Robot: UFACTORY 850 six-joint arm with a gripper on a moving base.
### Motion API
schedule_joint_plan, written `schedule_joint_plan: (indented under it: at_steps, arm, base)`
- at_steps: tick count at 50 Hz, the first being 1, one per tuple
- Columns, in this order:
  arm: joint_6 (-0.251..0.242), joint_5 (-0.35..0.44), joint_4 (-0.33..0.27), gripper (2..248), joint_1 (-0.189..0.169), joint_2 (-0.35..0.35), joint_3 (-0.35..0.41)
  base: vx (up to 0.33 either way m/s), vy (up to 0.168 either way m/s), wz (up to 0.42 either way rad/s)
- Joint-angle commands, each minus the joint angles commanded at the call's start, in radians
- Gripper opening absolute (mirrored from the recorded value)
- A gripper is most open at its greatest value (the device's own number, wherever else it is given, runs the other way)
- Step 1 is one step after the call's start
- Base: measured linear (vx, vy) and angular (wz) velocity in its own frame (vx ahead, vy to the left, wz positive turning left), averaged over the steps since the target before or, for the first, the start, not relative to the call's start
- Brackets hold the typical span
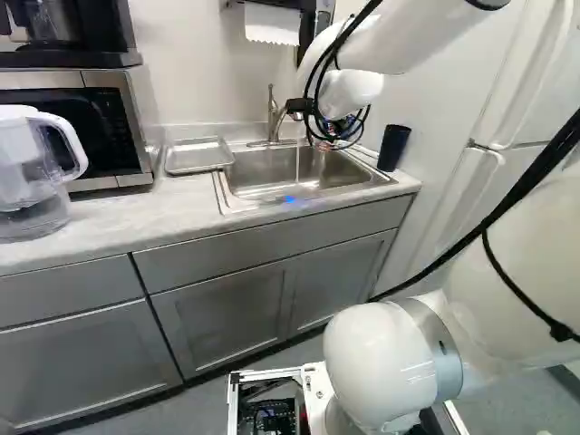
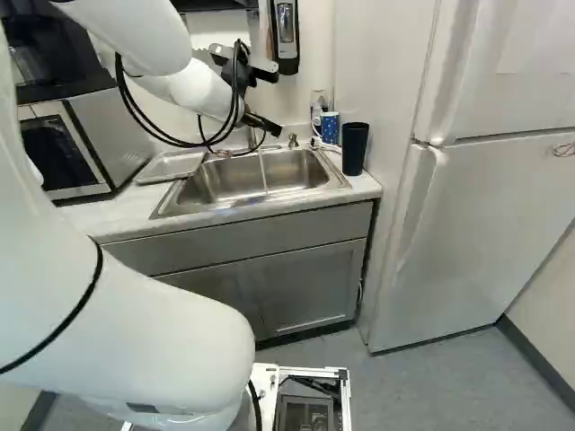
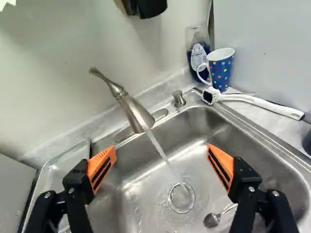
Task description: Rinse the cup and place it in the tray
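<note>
You had the spotted cup (image 3: 221, 73) upright on the counter (image 1: 100, 222), at two o'clock from the sink's middle in the right base view, a white brush (image 3: 252, 101) just beside it. The dark tumbler (image 2: 355, 148) stood between two and three o'clock, the tray (image 2: 169, 167) at nine. Your gripper (image 2: 266, 126) hung over the sink (image 2: 220, 209) at twelve, its fingers spread wide. Water (image 3: 158, 147) ran from the faucet (image 3: 130, 111) into the basin, near a spoon (image 3: 212, 220).

The mug (image 3: 221, 70) partly hides the bottle (image 3: 196, 54); the left base view's edge cuts off 1 side of the pitcher (image 1: 25, 172).
</note>
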Motion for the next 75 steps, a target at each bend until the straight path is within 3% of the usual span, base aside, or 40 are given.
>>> schedule_joint_plan:
  at_steps: [50,57,75]
  arm:
    - [-0.002,0.180,0.238,247,-0.015,-0.011,-0.010]
    - [-0.049,0.203,0.270,247,-0.017,-0.016,-0.014]
    - [-0.232,0.258,0.354,247,-0.024,-0.028,-0.025]
  base:
    - [0.000,0.000,0.000]
    - [0.000,0.000,0.000]
    - [0.000,0.000,0.000]
